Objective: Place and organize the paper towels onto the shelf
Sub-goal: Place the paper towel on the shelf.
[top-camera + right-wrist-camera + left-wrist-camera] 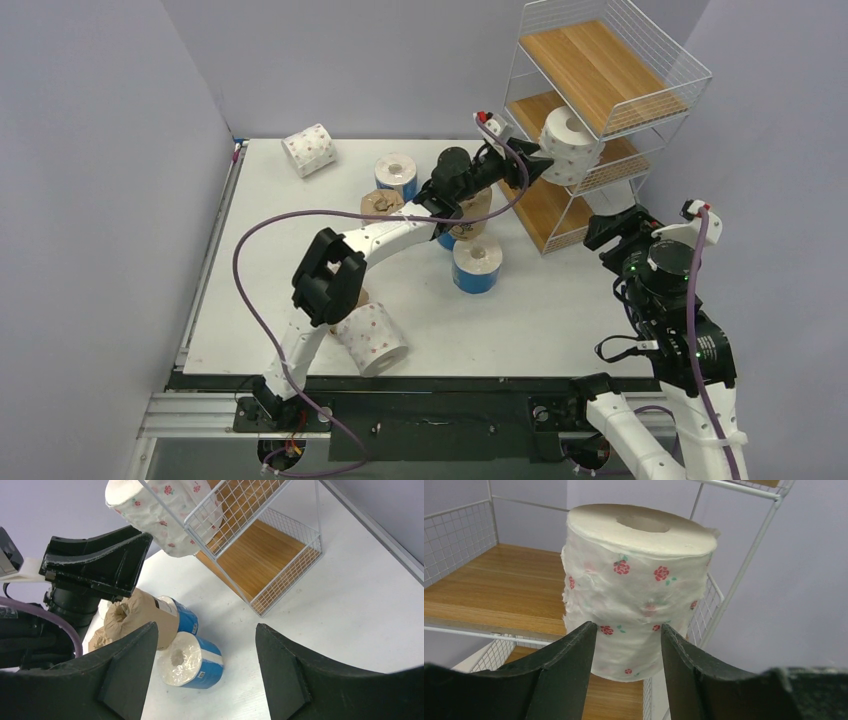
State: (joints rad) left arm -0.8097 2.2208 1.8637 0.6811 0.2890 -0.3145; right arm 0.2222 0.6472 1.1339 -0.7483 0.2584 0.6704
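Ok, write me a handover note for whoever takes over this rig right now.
Left gripper: part open, fingertips against the white paper towel roll with pink flowers, at the front edge of the middle board of the white wire shelf with wooden boards; apparently not yet seated.
Right gripper: open, empty, beside the shelf.
On the white table: far white dotted roll, near white dotted roll, far blue-wrapped roll, near blue-wrapped roll, brown kraft roll; more partly hidden under the left arm.
Done: none shelved, as far as shows.
Left: seat this roll, shelve the rest.
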